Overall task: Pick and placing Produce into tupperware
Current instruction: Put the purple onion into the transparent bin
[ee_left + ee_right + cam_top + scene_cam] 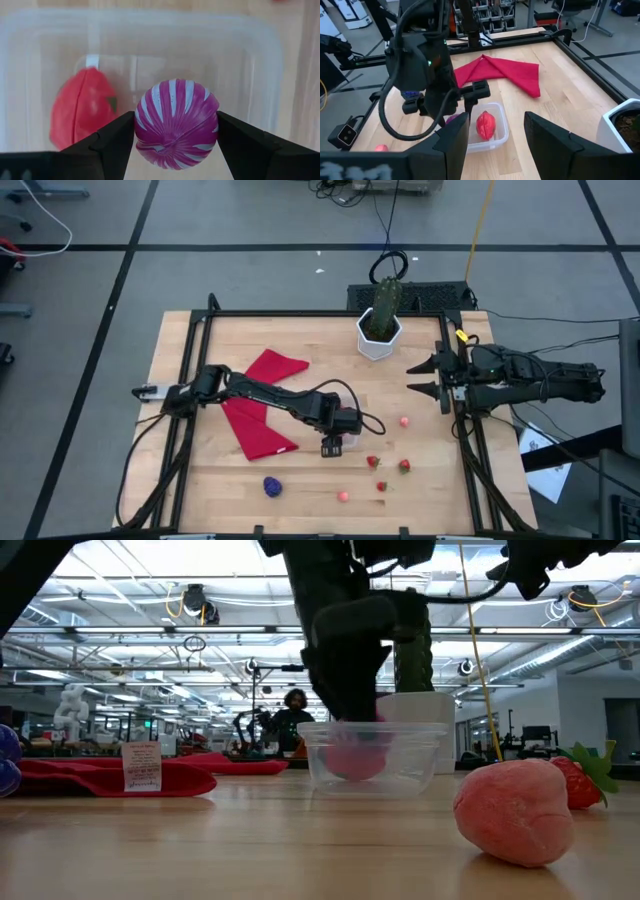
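Pink toy strawberry (pixel 513 812) lies nearest on the surface; left gripper (pixel 175 137) holds a purple striped ball (pixel 176 122) over the tupperware (pixel 373 757).

Matte pink strawberry, dimpled, with a red strawberry (pixel 585 778) just behind it. Mid-surface: clear rounded-corner tupperware, thin glossy plastic, already containing one smooth red piece (pixel 82 107). Left jaws are closed on the ball, purple with white stripes, inside the rim and not yet released. Judged progress: one item placed, a second at release; remaining loose produce includes the pink piece (pixel 404 421), red pieces (pixel 373 461) and purple piece (pixel 272 486). Left of the container: folded red cloth (pixel 262 405), soft. Far side: white hexagonal pot (pixel 379 335). Right gripper (pixel 425 378) waits at the right edge, jaws partly open, empty.
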